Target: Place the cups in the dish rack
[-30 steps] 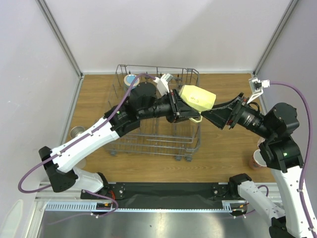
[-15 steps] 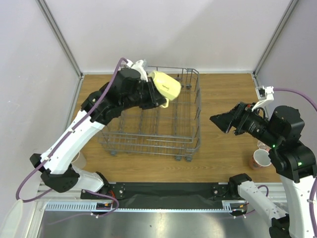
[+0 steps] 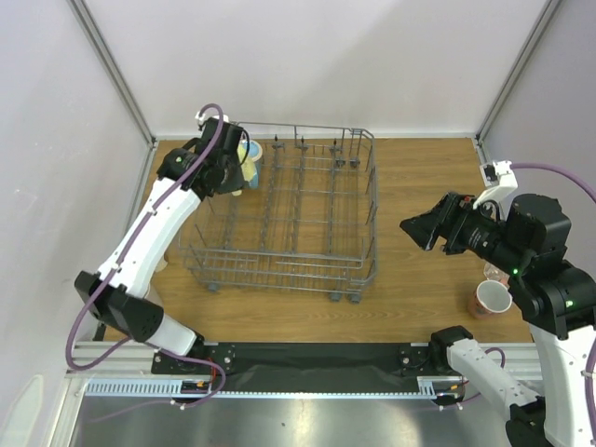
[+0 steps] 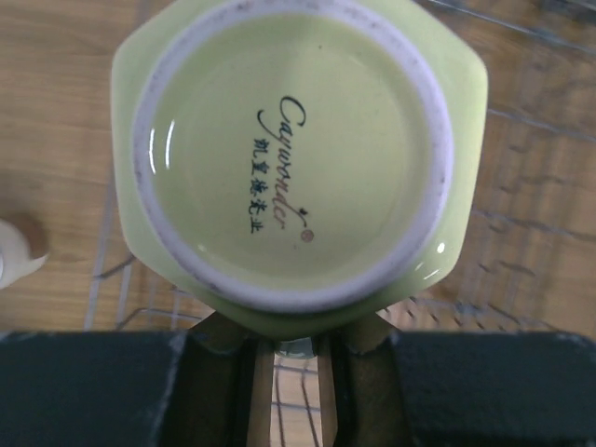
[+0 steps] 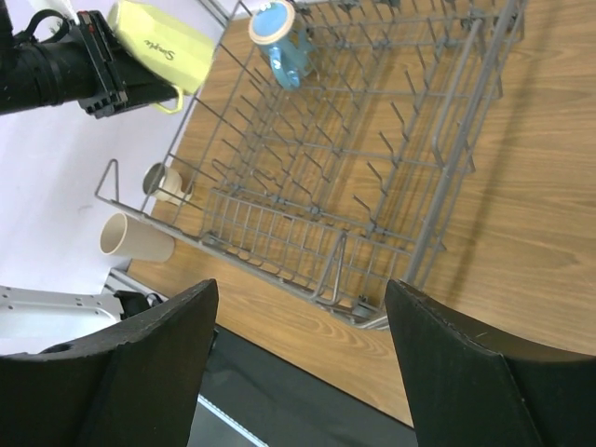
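Left fingers are closed narrowly on the pale yellow cup, its base facing the wrist camera, at the upper-left corner of the dish rack. A blue cup sits inside that corner. Right fingers are spread wide and empty, above the worktop right of the rack.

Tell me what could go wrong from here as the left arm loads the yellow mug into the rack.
1. The left gripper holds the pale yellow ceramic mug close beside the blue ceramic cup in the grey wire dish rack's far-left corner; lowering there could knock that cup.
2. The gripper seems to pinch only the mug's handle side, so the mug might pivot or slip.
3. Released off-centre over the upright tines, the mug could settle tilted.
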You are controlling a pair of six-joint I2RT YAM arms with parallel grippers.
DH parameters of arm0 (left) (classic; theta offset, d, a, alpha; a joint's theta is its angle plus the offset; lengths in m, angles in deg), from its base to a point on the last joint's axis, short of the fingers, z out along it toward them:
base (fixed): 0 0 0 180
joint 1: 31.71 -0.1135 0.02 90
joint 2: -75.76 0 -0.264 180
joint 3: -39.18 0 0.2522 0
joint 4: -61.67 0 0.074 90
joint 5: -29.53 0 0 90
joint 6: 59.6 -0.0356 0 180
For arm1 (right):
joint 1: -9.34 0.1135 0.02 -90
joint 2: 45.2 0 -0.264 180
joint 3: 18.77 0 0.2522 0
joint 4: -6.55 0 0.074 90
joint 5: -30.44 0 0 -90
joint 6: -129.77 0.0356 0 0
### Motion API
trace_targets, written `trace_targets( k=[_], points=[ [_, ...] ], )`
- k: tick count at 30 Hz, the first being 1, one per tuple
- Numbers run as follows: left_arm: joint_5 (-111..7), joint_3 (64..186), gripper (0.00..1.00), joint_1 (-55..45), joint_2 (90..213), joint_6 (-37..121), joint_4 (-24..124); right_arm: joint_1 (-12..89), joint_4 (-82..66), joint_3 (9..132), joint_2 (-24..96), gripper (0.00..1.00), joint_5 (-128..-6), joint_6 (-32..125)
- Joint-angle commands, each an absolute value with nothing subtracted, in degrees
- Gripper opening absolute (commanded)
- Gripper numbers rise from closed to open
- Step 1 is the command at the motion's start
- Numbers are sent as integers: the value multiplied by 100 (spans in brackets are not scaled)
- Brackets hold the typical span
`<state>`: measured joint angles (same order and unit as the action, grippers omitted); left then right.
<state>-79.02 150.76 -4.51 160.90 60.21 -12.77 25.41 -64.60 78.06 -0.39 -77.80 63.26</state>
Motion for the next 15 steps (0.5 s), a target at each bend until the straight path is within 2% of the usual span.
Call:
trace_targets(
  k=[1,15],
  points=[
    [-8718,15084,0,-640,16241,6343,-1000,2569,-6557,7981,67,79,-7634,6183],
    [-9335,15077,0,-728,17446,7514,-1362,2560,-6997,8578,577,80,-7389,5946]
  ],
)
